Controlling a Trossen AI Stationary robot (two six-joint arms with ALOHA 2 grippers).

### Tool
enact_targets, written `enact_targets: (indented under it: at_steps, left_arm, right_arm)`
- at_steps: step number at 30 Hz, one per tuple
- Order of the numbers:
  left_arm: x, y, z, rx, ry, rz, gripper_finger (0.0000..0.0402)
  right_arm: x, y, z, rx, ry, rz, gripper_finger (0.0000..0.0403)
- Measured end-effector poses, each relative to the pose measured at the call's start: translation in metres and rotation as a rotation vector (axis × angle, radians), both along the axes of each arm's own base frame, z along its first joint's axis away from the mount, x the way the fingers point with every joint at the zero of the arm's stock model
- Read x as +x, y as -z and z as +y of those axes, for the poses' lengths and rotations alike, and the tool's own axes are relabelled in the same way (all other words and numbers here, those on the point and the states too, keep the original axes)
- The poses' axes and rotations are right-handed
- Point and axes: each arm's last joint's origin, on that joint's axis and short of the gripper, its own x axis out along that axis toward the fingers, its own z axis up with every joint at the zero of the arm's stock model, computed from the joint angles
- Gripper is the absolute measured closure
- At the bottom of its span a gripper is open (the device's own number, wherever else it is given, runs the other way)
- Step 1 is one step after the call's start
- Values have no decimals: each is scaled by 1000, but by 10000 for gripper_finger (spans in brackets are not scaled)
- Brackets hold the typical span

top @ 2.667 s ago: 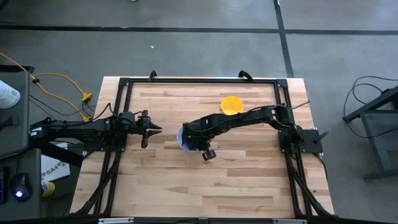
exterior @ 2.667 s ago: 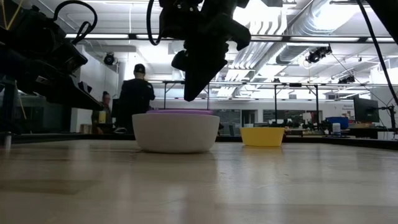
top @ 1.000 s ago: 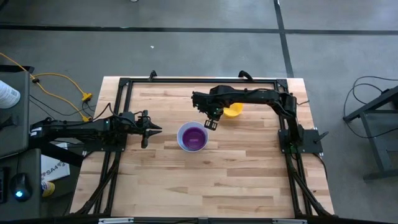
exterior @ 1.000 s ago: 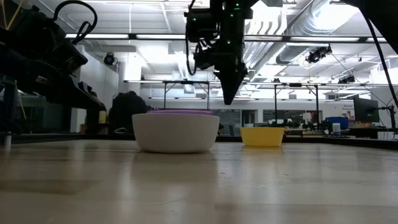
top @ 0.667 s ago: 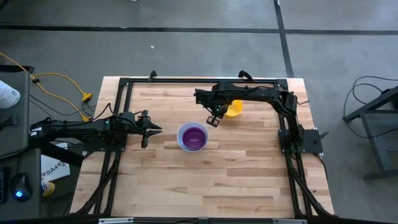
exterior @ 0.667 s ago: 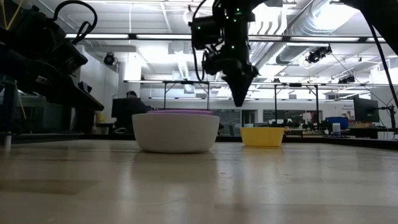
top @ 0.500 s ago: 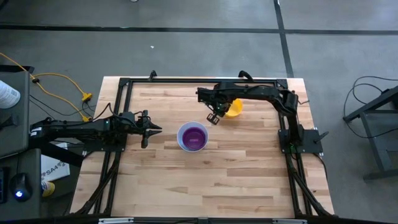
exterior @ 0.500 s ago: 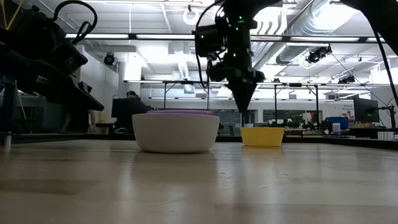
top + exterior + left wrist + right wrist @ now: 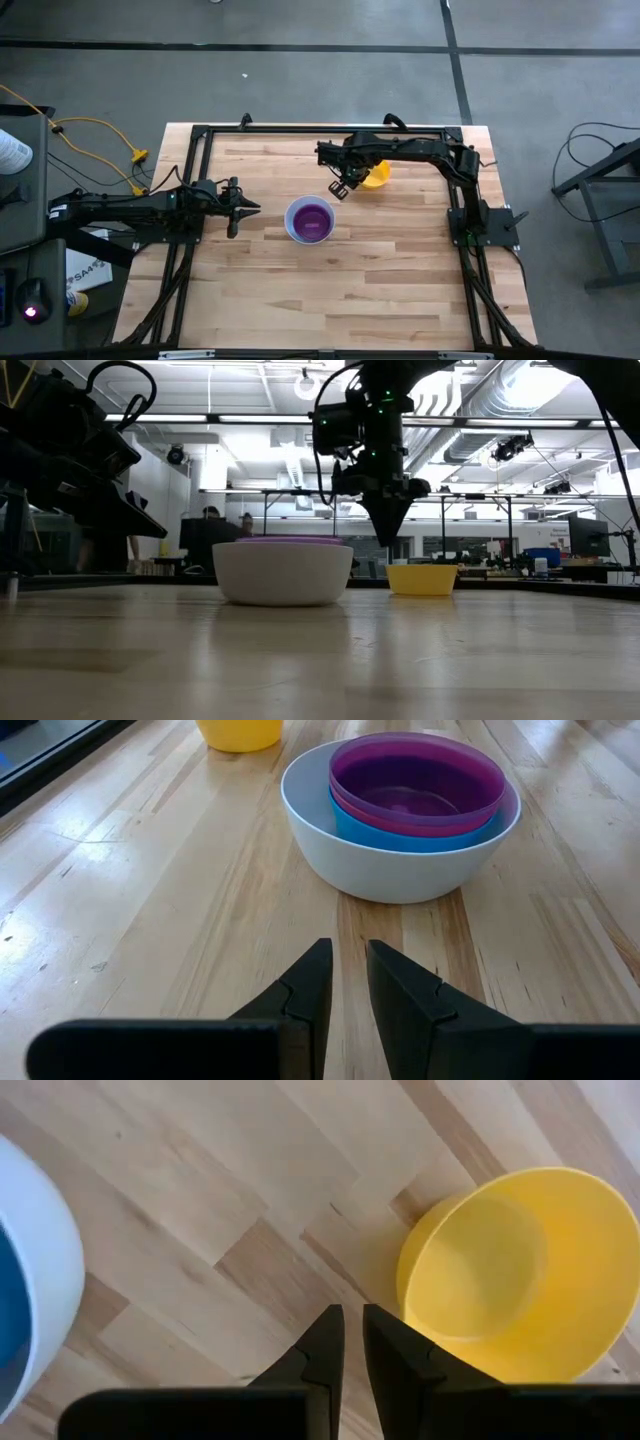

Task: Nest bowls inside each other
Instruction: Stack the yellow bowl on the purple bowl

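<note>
The wooden bench (image 9: 260,290) carries everything. Near its middle sits the white bowl (image 9: 291,228), the largest, with the blue bowl (image 9: 400,832) nested in it and the purple bowl (image 9: 311,220) on top; a red rim seems to show between them, though that is hard to tell. The yellow bowl (image 9: 376,177) stands alone, farther back and to the right. The right claw (image 9: 340,189) hangs above the bench just left of the yellow bowl, its fingers nearly together with a slim gap, holding nothing. The left claw (image 9: 249,208) waits left of the stack, likewise almost closed and empty. The step in hand looks like the approach to the last loose bowl. Next, the right claw would need to spread, drop over the yellow rim, and pinch it.
</note>
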Motion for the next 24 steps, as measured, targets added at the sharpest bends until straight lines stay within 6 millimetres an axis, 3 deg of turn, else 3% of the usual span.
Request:
enact_targets:
  at_steps: [17, 24]
  left_arm:
    - [0, 0, 0, 0, 0, 1, 334]
    - [0, 0, 0, 0, -1, 1, 334]
  right_arm:
    - [-3, 0, -15, -67, 210, -25, 366]
    - [-10, 18, -12, -65, 208, 18, 366]
